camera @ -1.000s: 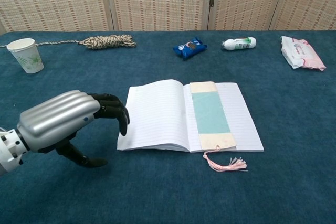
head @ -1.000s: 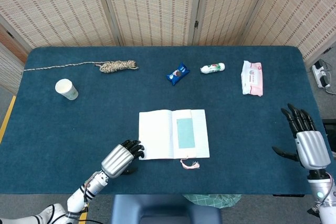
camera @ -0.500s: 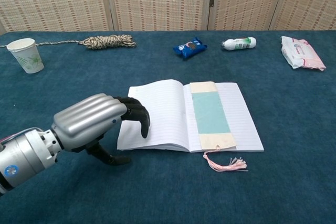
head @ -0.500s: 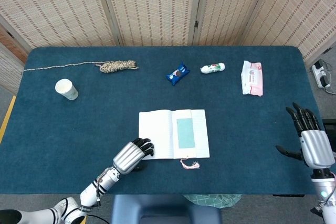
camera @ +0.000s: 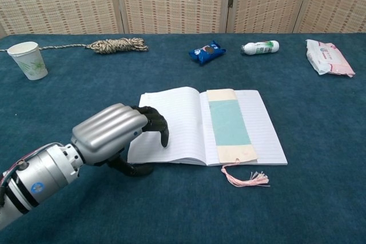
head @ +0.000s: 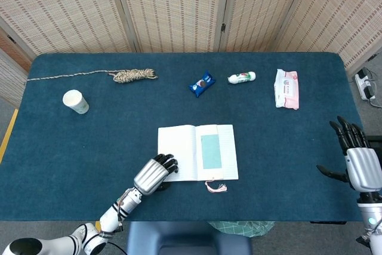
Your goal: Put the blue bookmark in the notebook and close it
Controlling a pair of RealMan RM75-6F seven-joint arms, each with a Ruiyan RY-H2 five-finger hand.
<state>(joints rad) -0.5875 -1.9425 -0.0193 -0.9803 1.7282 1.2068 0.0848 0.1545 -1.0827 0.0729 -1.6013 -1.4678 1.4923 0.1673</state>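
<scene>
The notebook [head: 179, 153] [camera: 171, 124] lies open in the middle of the table. The blue bookmark [head: 210, 151] [camera: 229, 122] lies flat on its right page beside the spine. Its pink tassel [head: 216, 187] [camera: 247, 178] hangs out past the front edge. My left hand [head: 154, 175] [camera: 114, 131] is at the notebook's front left corner. Its fingers curl down onto the left page, and its thumb sits at the edge beneath that corner. My right hand [head: 361, 162] hovers at the table's right edge with its fingers spread, holding nothing; only the head view shows it.
Along the back stand a paper cup [head: 76, 101] [camera: 27, 60], a coil of rope [head: 134, 75] [camera: 117, 44], a blue snack packet [head: 202, 83] [camera: 207, 51], a small white bottle [head: 242, 77] [camera: 260, 47] and a pack of wipes [head: 286, 88] [camera: 329, 57].
My left hand has moved right from beside the notebook onto its left page, thumb closing in under the corner. My right hand has drifted further right and back.
</scene>
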